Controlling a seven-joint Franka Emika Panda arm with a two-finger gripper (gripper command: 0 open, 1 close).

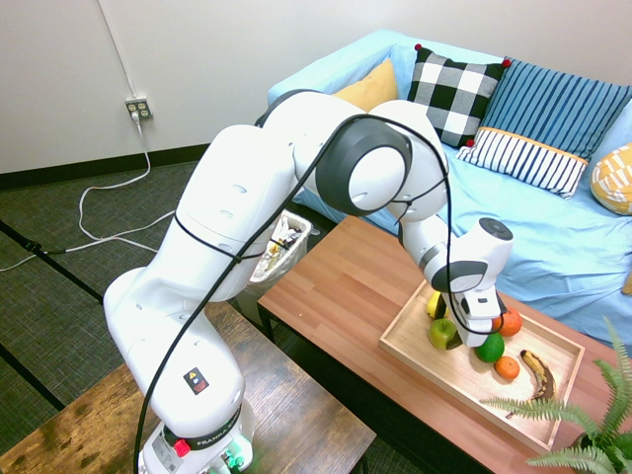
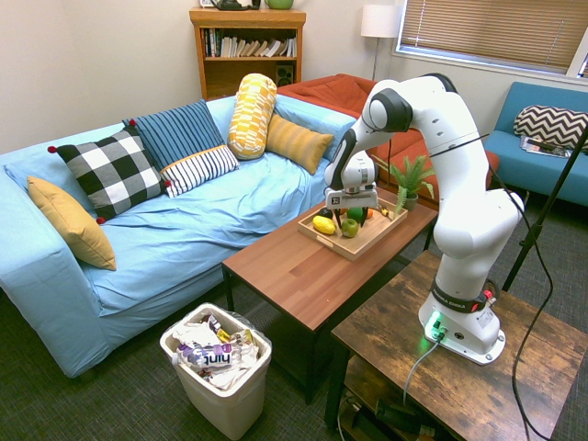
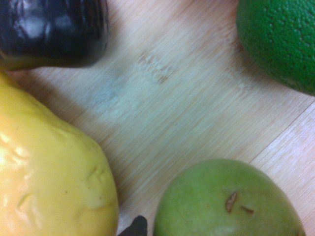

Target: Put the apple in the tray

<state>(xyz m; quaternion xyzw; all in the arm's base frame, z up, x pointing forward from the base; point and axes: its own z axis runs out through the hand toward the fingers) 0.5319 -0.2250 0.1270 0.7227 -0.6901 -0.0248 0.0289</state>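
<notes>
Apple sits on the floor of the tray, near the tray's corner that faces the arm's base in the first exterior view. We see it just below the hand, which points straight down over the tray; from either outside camera we cannot tell whether the fingers are spread or pressed together, nor whether they touch the fruit. In the wrist view the apple shows as a dull olive-green round with a small brown scar, resting on pale wood grain. Beside it lies a yellow fruit with a dimpled skin, close but not touching as far as we can see. A dark, glossy fruit lies past the yellow one, and a deep green round fruit with pebbled skin lies apart across bare wood. From the first exterior view we also make out two orange fruits and a browned banana further along the tray. The tray rests on a reddish wooden tabletop in front of a blue sofa.
</notes>
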